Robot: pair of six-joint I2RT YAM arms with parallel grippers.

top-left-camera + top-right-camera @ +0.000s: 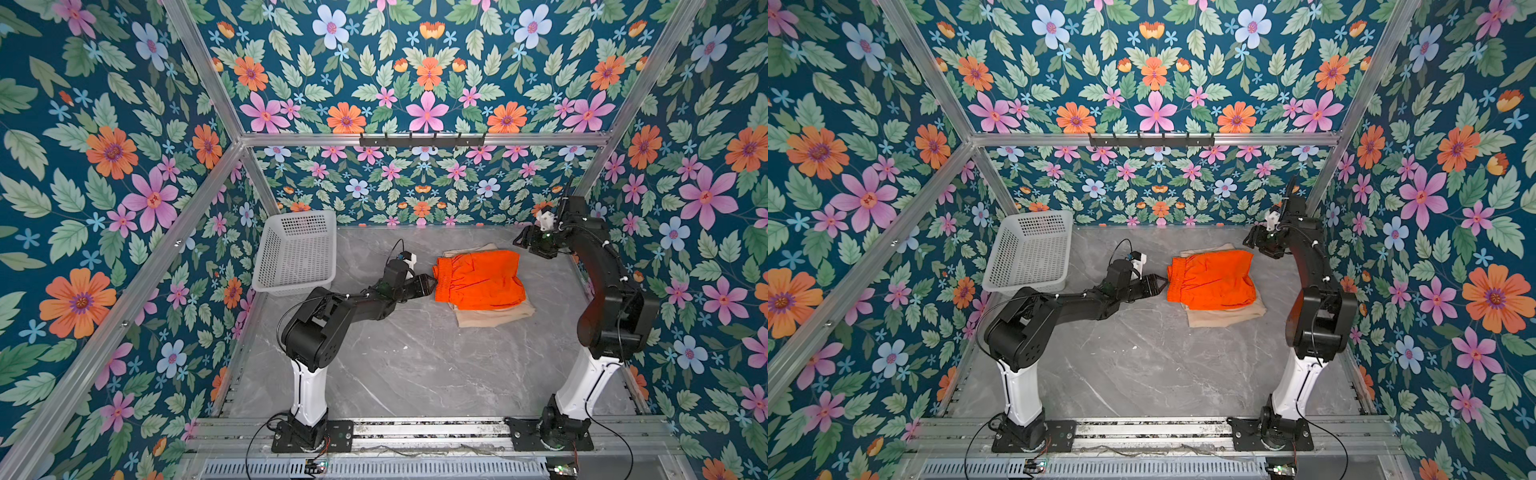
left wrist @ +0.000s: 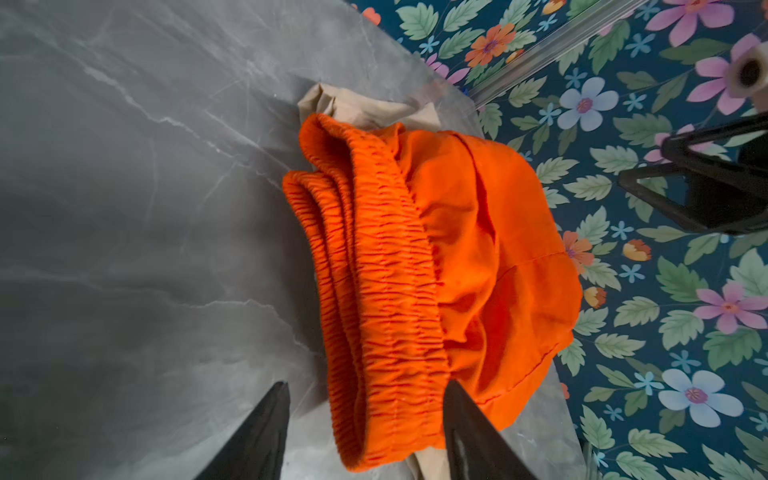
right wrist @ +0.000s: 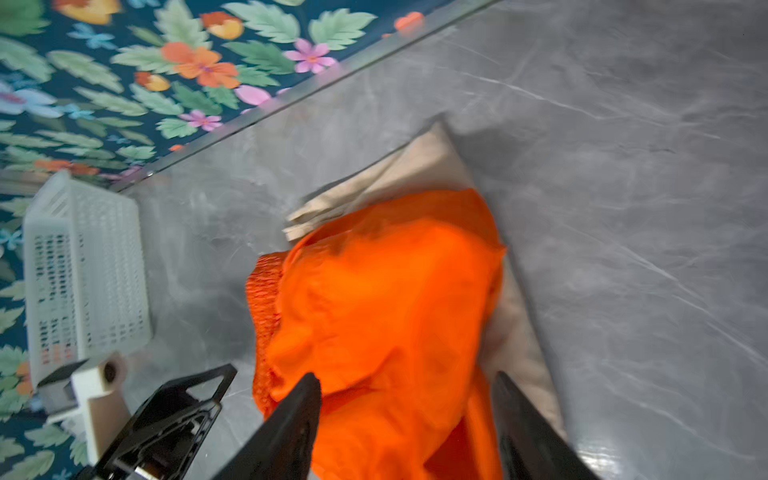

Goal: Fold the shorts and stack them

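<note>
Already orange shorts (image 1: pixel 478 278) atop beige shorts (image 1: pixel 494 318); basket (image 1: pixel 266 257) apart; left gripper (image 2: pixel 366 384), right gripper (image 3: pixel 407 375) both released

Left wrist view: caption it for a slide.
Open left gripper at the waistband of orange shorts stacked on beige shorts.

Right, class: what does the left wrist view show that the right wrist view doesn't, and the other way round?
Only the left wrist view: the right gripper against the flowered wall, and the folded layers of the orange shorts' waistband, shown clearly. Only the right wrist view: the white basket and the left gripper beside the shorts' waistband end. Both: the orange shorts lying on the beige shorts on the grey table, seen between that arm's own open jaws.
</note>
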